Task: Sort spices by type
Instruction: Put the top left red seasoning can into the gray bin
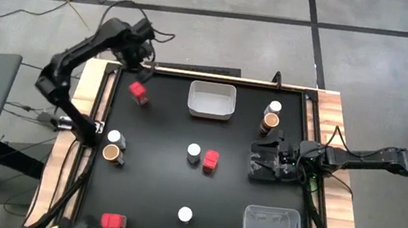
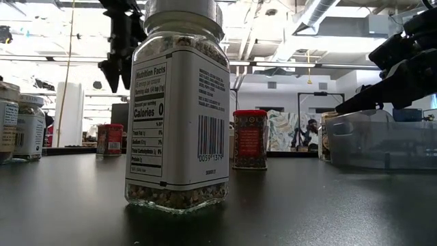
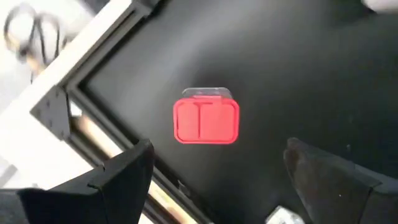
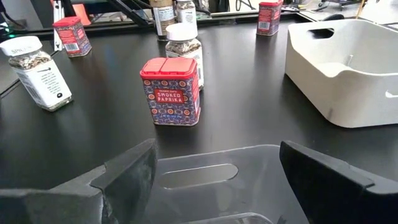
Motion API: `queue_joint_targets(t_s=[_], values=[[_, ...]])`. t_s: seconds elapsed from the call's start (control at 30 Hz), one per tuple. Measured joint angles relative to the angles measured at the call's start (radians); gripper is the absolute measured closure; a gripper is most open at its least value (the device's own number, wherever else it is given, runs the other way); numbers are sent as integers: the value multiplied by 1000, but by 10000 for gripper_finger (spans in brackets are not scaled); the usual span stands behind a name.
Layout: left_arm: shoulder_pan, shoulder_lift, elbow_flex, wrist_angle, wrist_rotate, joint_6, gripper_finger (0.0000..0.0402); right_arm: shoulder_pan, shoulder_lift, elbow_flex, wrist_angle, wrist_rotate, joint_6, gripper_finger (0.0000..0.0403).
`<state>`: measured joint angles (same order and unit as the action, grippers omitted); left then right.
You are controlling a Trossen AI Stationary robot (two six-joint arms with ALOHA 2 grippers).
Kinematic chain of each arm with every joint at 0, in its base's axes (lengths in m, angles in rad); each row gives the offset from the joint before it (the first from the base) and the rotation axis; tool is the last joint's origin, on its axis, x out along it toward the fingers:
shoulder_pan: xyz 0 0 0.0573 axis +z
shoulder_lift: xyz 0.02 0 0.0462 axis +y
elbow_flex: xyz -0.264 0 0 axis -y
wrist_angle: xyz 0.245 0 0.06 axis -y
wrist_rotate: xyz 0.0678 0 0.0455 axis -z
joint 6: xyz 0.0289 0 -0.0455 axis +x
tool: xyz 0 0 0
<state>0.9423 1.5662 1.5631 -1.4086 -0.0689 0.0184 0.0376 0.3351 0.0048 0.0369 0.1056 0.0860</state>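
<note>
Three red boxes on the black counter (image 1: 152, 195): a corner red box (image 1: 139, 91) left of the white bin (image 1: 210, 113), a middle red box (image 1: 210, 160), and an edge red box (image 1: 113, 221) at the bottom left of the high view.

Four white-lidded jars: a left white jar (image 1: 113, 138), a middle white jar (image 1: 194, 153) just beside the middle red box, a lone white jar (image 1: 185, 214) well apart from the rest, and a right white jar (image 1: 274, 108) near the white bin.

Two brown jars: a left brown jar (image 1: 110, 152) right up against the left white jar, and a right brown jar (image 1: 270, 121) right up against the right white jar.

One clear bin (image 1: 271, 227) at the right side, nothing in it.

Left tool (image 3: 217, 168) up over the corner red box, fingers wide apart, nothing in them.

Right tool (image 1: 255, 160) low at the right side, pointing at the middle red box, fingers wide apart too, nothing in them.
</note>
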Motion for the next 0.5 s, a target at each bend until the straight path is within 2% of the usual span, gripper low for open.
queue_joint_targets(t_s=[0.2,0.37,0.5], values=[[25,44,-5,-17,-41,-238,58,0,0,0,0,0,0,35],[22,37,-23,-28,-42,-362,58,0,0,0,0,0,0,35],[-12,2,-88,-8,-48,-496,58,0,0,0,0,0,1,35]])
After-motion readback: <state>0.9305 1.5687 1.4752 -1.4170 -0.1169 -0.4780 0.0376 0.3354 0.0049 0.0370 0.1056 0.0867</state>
